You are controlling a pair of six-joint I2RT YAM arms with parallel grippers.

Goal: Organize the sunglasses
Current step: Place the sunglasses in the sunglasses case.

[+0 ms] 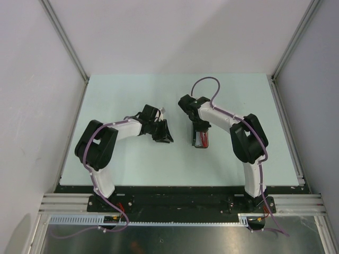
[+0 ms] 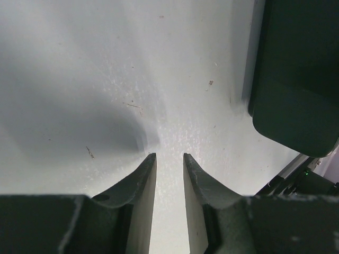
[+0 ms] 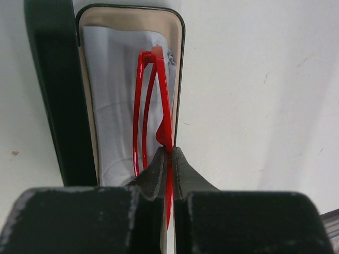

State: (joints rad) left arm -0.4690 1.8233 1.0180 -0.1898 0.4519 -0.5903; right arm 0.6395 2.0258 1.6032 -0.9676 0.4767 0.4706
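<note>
I am pinching the sunglasses [image 3: 159, 95] in my right gripper [image 3: 169, 153], its two fingers squeezed almost together with only the thin red frame between them. The grip is sitting on the near part of the frame, and from there the red rim and folded arms are running away from my fingertips into the open case [image 3: 130, 11]. The glasses are standing on edge rather than lying flat, close along the case's right wall, and they are resting over the pale blue cloth [image 3: 114, 90] that is lining the beige tray. The case's black lid is standing up along the left side. From above, this is all happening right of the table's middle. My left gripper [image 2: 169, 164] is hanging over the bare table [image 2: 79, 63] with its fingers a narrow gap apart, holding and touching nothing. A dark rounded shape, seemingly the case's shell, is lying off to their right, apart from them.
</note>
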